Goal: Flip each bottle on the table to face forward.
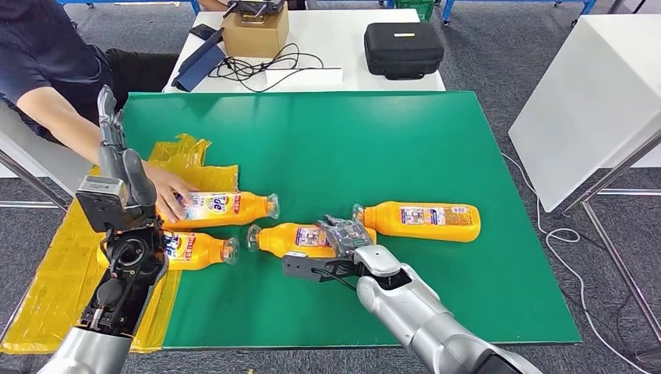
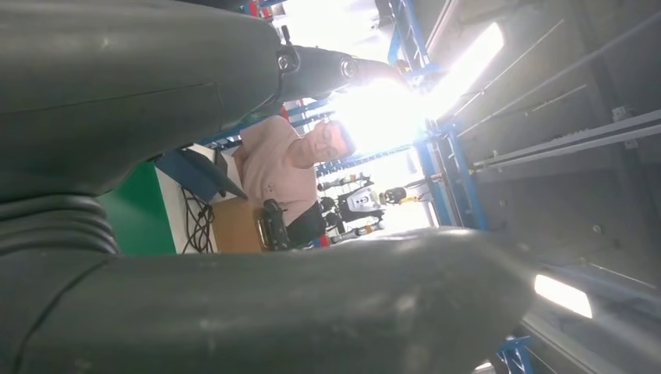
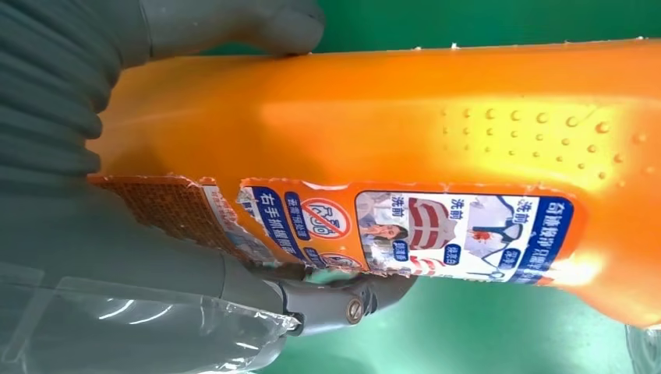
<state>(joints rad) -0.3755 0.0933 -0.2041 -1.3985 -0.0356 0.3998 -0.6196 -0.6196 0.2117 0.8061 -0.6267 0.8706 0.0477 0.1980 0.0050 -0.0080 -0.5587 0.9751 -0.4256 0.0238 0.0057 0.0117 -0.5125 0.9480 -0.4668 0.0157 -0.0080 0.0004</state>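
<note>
You've got a person's hand [image 1: 167, 195] on the far-left bottle [image 1: 222, 209] over the yellow plastic sheet [image 1: 54, 280], your right hand [image 1: 343, 234] clamped around the middle bottle [image 1: 292, 239] on the green mat [image 1: 374, 148], and your raised left hand [image 1: 117, 167] with fingers I can't tell.

Looks like a robotics lab or test floor: green mat [image 1: 436, 156] over a worktable, blue metal racking [image 2: 436, 167], grey carpet [image 1: 499, 47], cables [image 1: 249, 66] and a black equipment case [image 1: 403, 48].

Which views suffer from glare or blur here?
Left wrist view: ceiling light blows out the centre, left hand blurred up close. Right wrist view: sharp, mild sheen on the orange bottle. Head view: evenly lit, green mat clear.
</note>
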